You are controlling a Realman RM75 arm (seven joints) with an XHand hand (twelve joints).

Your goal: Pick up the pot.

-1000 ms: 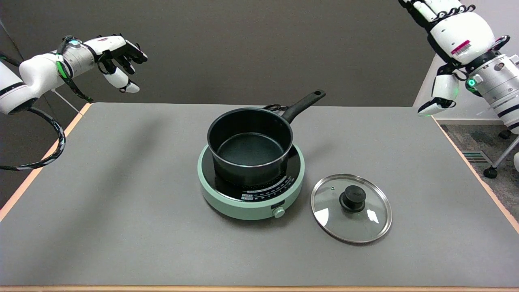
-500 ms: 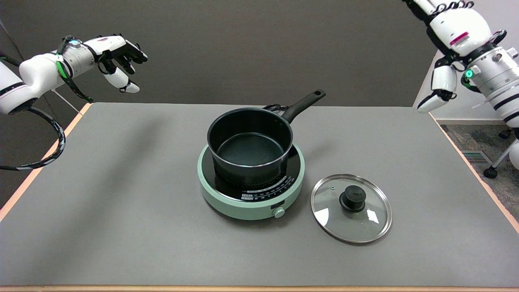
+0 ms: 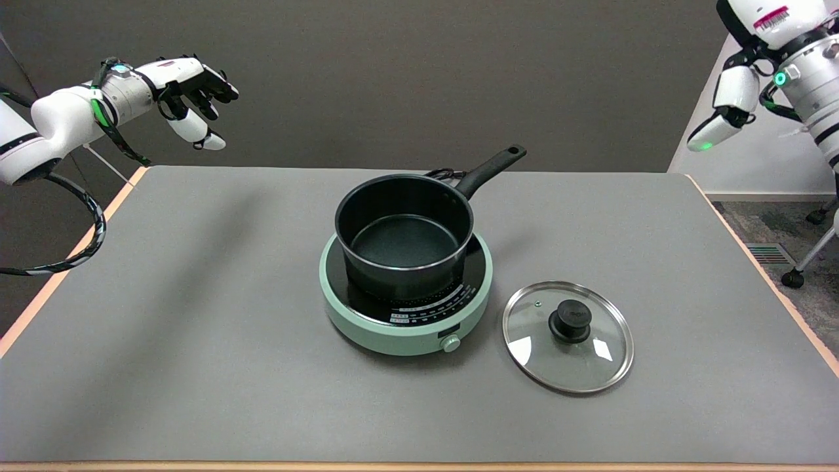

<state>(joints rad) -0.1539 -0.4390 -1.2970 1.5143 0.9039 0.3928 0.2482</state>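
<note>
Judging progress: pot [image 3: 404,236] not yet touched, task barely begun; reach, grasp of handle [image 3: 491,167] and lift all left

Right hand [image 3: 727,111] seen high in air at upper right, mostly cut off by frame edge; whether fingers are spread or curled cannot be told; nothing seen held

Pot sat on green cooker [image 3: 406,308], well apart from hand, below and to its left, handle pointed toward hand's side

Lid [image 3: 567,336] laid flat on table [image 3: 196,328], well below hand

Count: one pot, one cooker, one lid

A lab or office room, not a kitchen. A grey-matted surface [image 3: 196,314] faces a bare dark wall [image 3: 393,65]. Carpet [image 3: 780,229] and a castor foot [image 3: 792,278] show beyond its right edge.
</note>
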